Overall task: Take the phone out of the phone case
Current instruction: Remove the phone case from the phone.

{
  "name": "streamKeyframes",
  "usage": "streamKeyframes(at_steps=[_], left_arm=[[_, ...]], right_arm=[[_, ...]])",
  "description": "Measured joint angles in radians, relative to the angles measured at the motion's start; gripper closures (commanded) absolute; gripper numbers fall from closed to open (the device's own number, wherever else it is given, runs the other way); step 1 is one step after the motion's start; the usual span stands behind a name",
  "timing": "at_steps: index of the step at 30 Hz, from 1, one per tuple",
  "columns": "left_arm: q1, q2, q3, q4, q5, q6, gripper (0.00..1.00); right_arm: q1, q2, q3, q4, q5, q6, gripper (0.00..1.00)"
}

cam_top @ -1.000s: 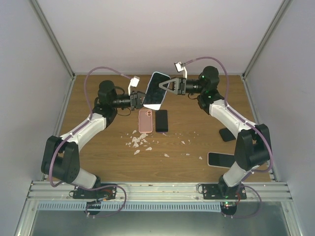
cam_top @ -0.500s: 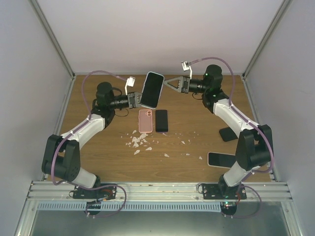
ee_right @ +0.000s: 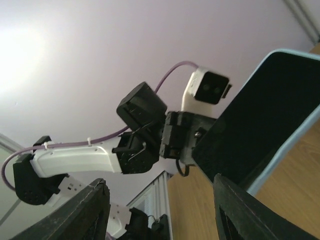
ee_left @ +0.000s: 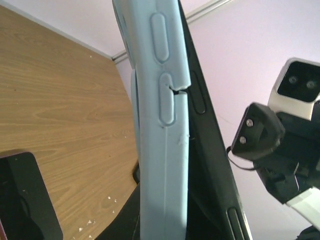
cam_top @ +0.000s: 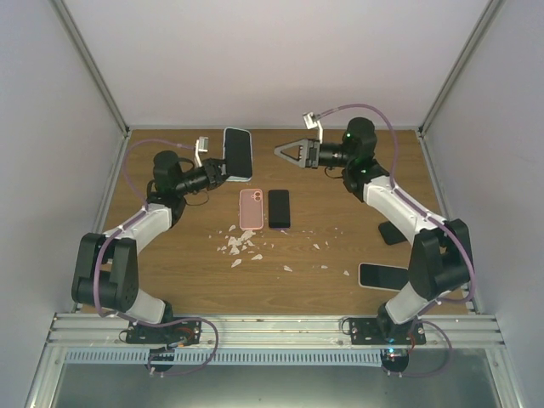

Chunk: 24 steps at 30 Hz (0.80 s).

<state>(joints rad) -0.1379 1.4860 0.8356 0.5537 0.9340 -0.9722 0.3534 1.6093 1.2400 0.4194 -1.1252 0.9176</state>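
The left gripper (cam_top: 218, 171) is closed tight on the edge of the phone (cam_top: 238, 153), which sits in its blue case (ee_left: 162, 150) and is held in the air above the far left of the table (cam_top: 340, 255). The right gripper (cam_top: 282, 151) hangs near, to the right of the phone and apart from it. Its jaws stand wide and hold nothing.

Open air between cased phone (cam_top: 237, 153) and right pincer (cam_top: 279, 150); pink case (cam_top: 251, 209), black phone (cam_top: 279, 207) lie below, seemingly well clear.
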Motion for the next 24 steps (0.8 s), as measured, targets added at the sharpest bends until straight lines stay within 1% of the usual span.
streamKeyframes(at_steps=[3, 7, 17, 24], left_arm=[[0.004, 0.000, -0.008, 0.008, -0.005, -0.019, 1.00], [0.006, 0.000, -0.018, 0.063, -0.003, -0.056, 1.00], [0.012, 0.000, -0.041, 0.211, 0.009, -0.144, 1.00], [0.014, 0.000, -0.043, 0.283, 0.017, -0.165, 1.00]], right_arm=[[0.043, 0.011, 0.000, 0.000, 0.000, 0.011, 0.40], [0.087, 0.026, 0.000, -0.019, 0.014, 0.028, 0.40], [0.127, 0.032, -0.031, -0.030, 0.032, 0.095, 0.41], [0.159, 0.058, -0.043, -0.014, 0.036, 0.138, 0.42]])
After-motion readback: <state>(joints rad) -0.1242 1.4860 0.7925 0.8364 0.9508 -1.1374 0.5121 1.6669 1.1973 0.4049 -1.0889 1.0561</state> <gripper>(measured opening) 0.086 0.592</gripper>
